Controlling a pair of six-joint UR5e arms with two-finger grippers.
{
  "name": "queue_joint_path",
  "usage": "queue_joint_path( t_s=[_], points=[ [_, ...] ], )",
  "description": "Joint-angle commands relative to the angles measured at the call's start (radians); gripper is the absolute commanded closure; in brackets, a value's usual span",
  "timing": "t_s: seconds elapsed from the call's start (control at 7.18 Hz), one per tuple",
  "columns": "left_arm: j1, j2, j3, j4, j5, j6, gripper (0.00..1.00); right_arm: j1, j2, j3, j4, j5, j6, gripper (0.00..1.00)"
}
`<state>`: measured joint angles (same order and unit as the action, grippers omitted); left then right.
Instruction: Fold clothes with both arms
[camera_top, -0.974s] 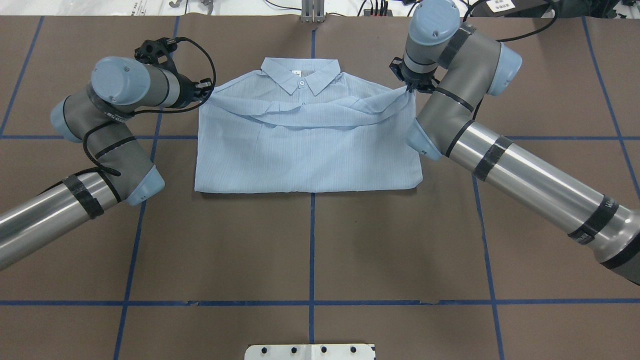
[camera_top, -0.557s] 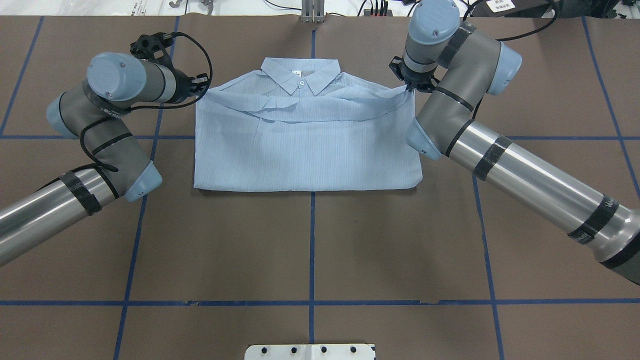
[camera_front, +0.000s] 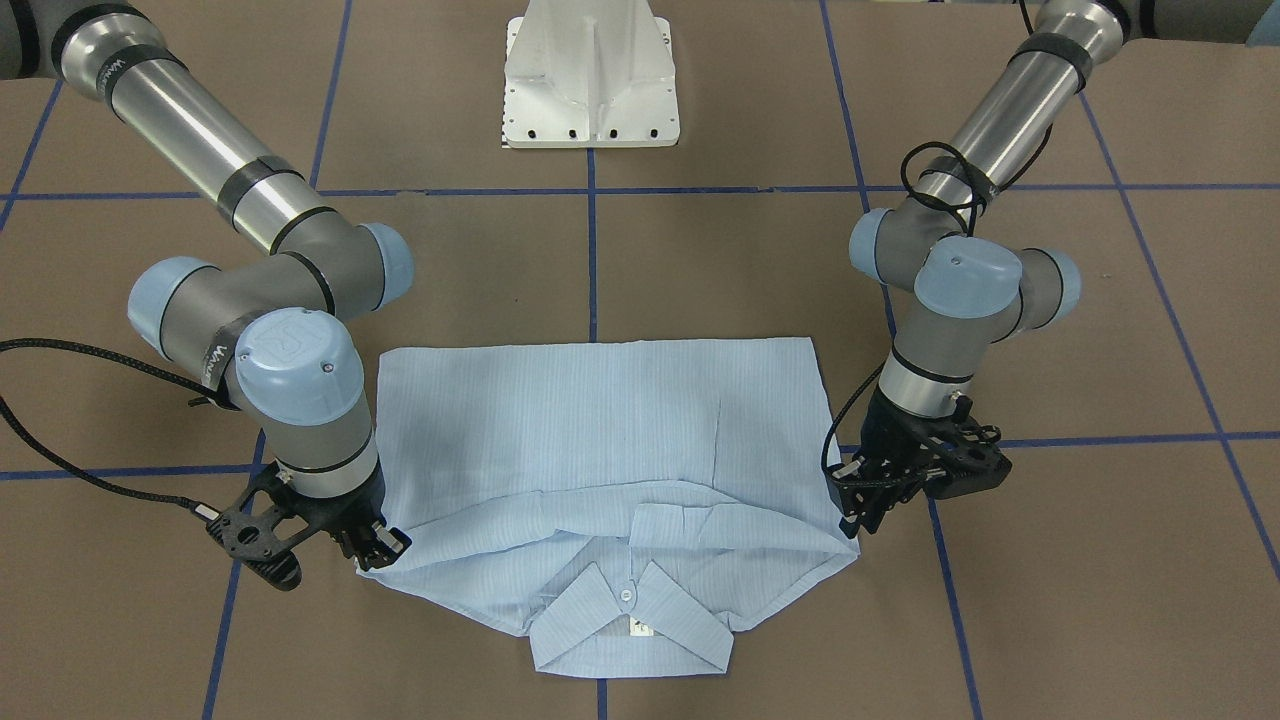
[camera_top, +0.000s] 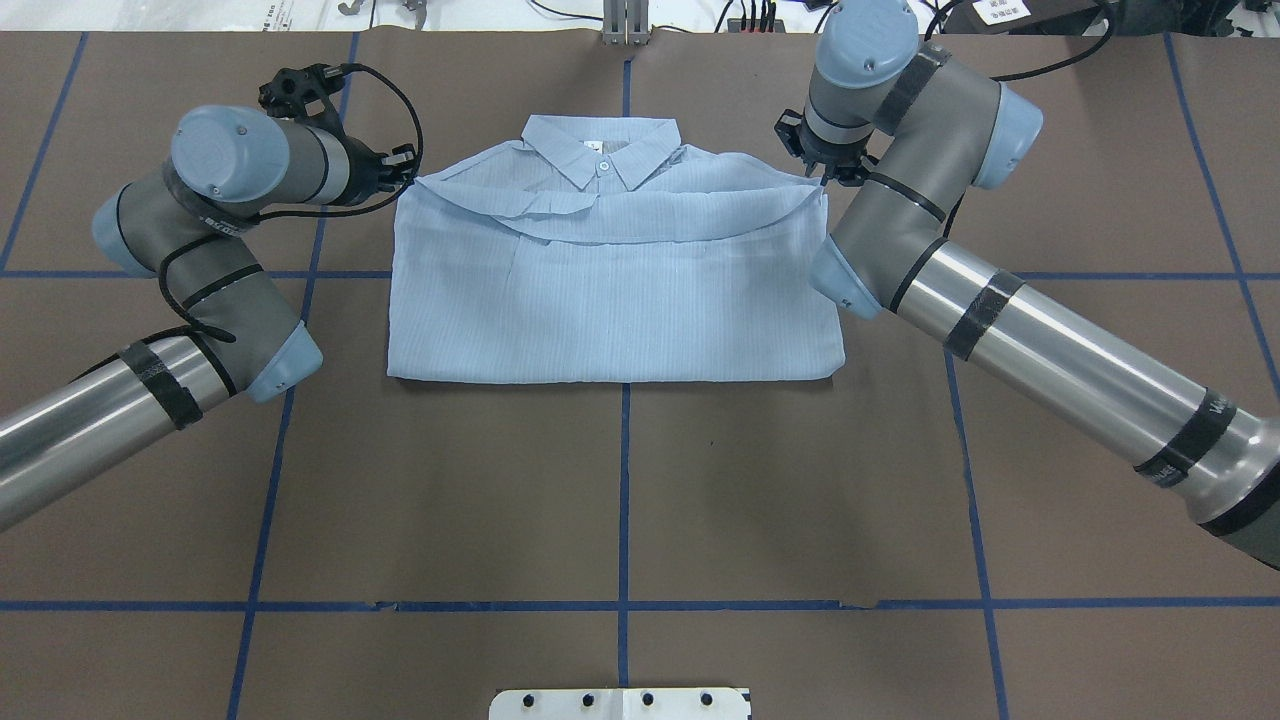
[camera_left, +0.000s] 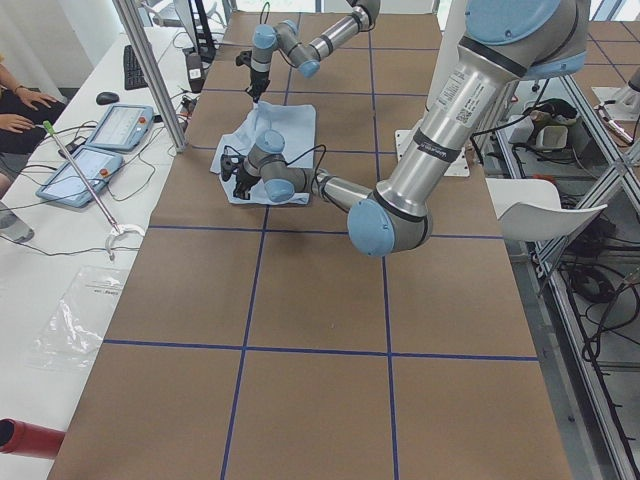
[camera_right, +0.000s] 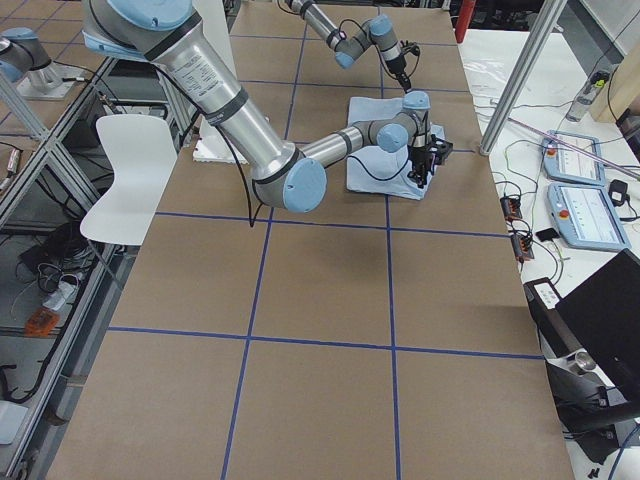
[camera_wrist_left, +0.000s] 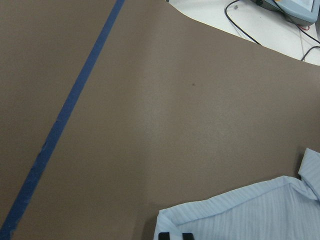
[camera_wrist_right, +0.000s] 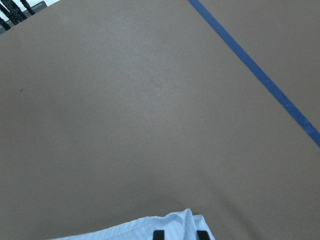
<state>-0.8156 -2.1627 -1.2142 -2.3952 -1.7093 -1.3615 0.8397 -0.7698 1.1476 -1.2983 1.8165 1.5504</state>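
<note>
Two sets of fingers are working at the far corners of one shirt (camera_top: 610, 300), which is lying folded on the brown counter (camera_top: 620, 520), its collar (camera_top: 600, 150) pointing away from the robot. A turned-over flap is running across the shirt just below the collar, from one set of fingers to the other. The left fingers (camera_wrist_left: 163, 236) are sitting close together with the flap's corner between them, opening to let go of it. The right fingers (camera_wrist_right: 159, 235) are standing a little further apart, with cloth lying between them; whether they are gripping it cannot be told.

Key relation: the folded bundle's long axis is running side to side across the counter, and its bulk is lying toward the robot from both sets of fingers. Each arm is nearer its own corner, the left arm (camera_top: 230, 170) at the robot's left end of the flap and the right arm (camera_top: 900, 110) at the other. Any coming release or further fold is probably depending on both ends staying level along that axis.

Limits of view: both wrist cameras are cropping the fingertips at the lower edge. From overhead, the wrists are hiding the contact points. The sleeves are showing in no view, and the side views are rendering the fingers too small to judge.
</note>
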Motion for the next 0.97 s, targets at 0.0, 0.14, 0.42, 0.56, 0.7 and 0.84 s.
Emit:
queue_joint_path(
  t_s=[0.0,0.14,0.42,0.56,0.7,0.84],
  points=[
    [-0.016,0.009,0.001,-0.079,-0.009,-0.001,0.31,0.007,-0.029,0.058,0.065,0.004,0.026,0.0],
    [-0.016,0.011,0.001,-0.079,-0.009,0.001,0.3,0.007,-0.102,0.163,0.068,0.021,0.074,0.0],
    [-0.016,0.014,0.005,-0.081,-0.01,0.001,0.3,-0.071,-0.262,0.399,0.071,0.027,0.19,0.0],
    [-0.016,0.014,0.005,-0.081,-0.012,0.001,0.3,-0.111,-0.294,0.44,0.073,0.021,0.268,0.0],
    [-0.014,0.012,0.004,-0.081,-0.012,0.001,0.3,-0.158,-0.365,0.502,0.073,-0.006,0.322,0.0],
    [-0.014,0.012,0.004,-0.082,-0.024,0.001,0.3,-0.2,-0.418,0.568,0.071,-0.031,0.347,0.0]
  ],
)
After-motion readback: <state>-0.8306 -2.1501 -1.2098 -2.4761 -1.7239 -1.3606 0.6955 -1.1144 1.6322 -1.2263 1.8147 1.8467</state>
